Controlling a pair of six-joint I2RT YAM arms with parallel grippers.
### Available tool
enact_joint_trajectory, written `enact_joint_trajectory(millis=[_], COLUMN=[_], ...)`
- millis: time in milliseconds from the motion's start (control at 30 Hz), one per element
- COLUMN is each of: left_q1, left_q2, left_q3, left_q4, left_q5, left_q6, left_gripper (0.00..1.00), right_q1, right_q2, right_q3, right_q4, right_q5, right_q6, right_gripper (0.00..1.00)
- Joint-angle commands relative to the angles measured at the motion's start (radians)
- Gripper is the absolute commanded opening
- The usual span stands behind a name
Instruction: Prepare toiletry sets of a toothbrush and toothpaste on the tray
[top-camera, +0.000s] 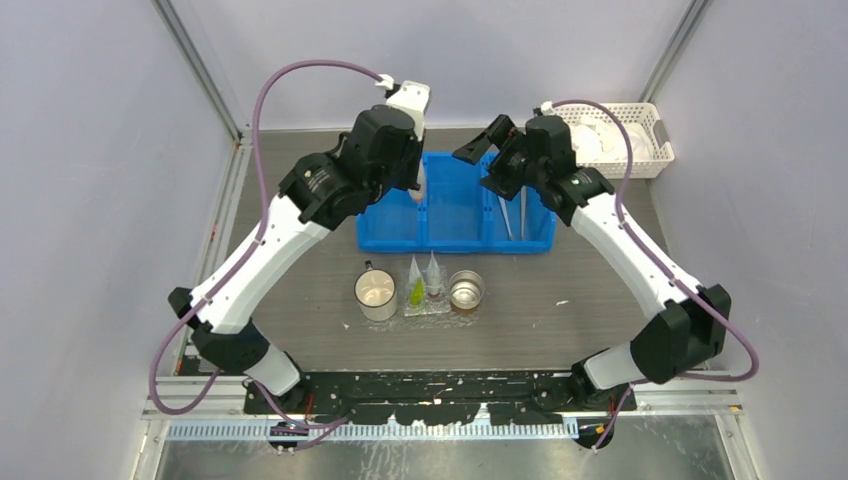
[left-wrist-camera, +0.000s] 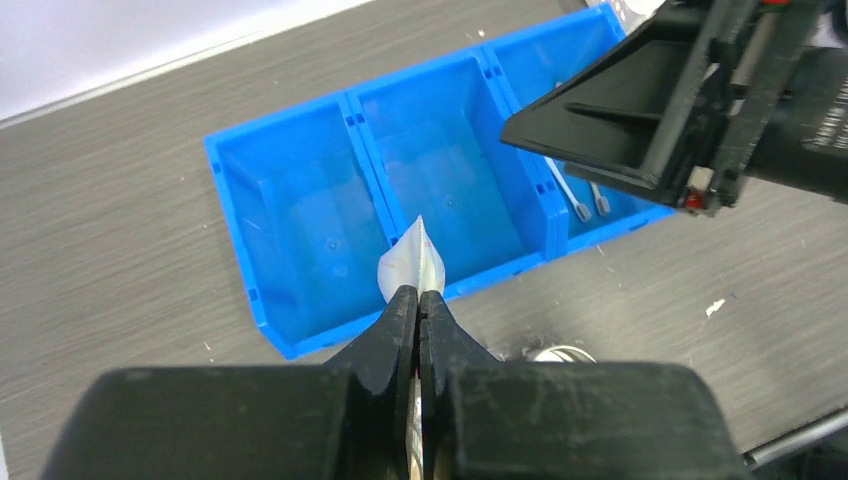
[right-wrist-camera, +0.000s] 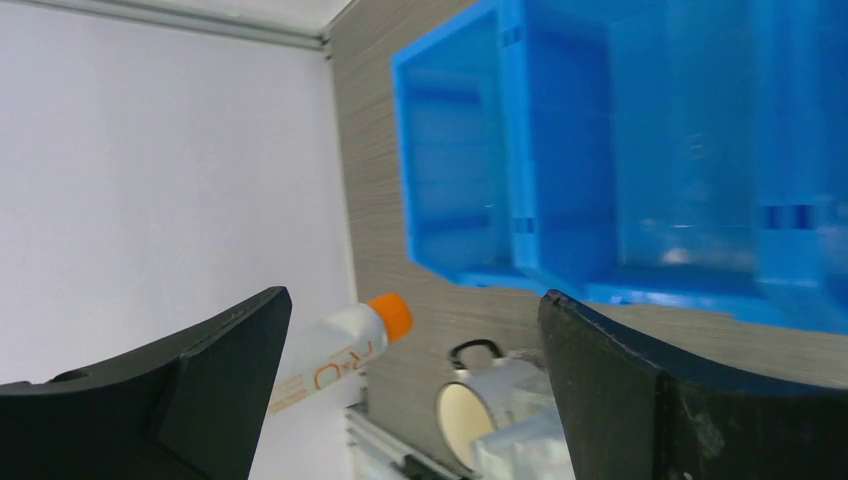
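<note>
Above the blue bin (left-wrist-camera: 232, 230) on the far table (top-camera: 600, 290), the left gripper (left-wrist-camera: 419, 305) pinches a light, slippery-wrapped toiletry set (left-wrist-camera: 410, 265), likely best held at its firmer contents, while the right gripper (right-wrist-camera: 415, 295) gapes empty and two toiletry sets (top-camera: 415, 285) stand in the near tray (top-camera: 443, 309).

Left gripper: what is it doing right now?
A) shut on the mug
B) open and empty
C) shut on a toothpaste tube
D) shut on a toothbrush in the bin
C: the left gripper is pinched shut on a toothpaste tube, held above the blue bin.
</note>
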Motion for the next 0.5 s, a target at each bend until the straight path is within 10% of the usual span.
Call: enact_joint_trajectory(millis=[0,267,467], left_q1=[-0.001,-0.057,-0.14], left_q2=[0.065,0.117,0.004], left_q3=[0.178,0.373,0.212], left_q4=[-0.164,-0.34,-0.239], left_q5=[0.083,0.208,0.366], left_q6=[-0.023,-0.025,-0.001], left_gripper=[0.02,0.02,0.01], right_q1=[-0.007,-0.021,-0.026], right_q2=[-0.111,-0.172,-0.212], right_q3=[0.05,0.061,-0.007], right_q4=[-0.184,-0.292,-0.289], right_q5=[0.187,0.359,0.362], right_q6=[-0.233,-0.376,-0.382], right_gripper=[1.0,1.0,1.0])
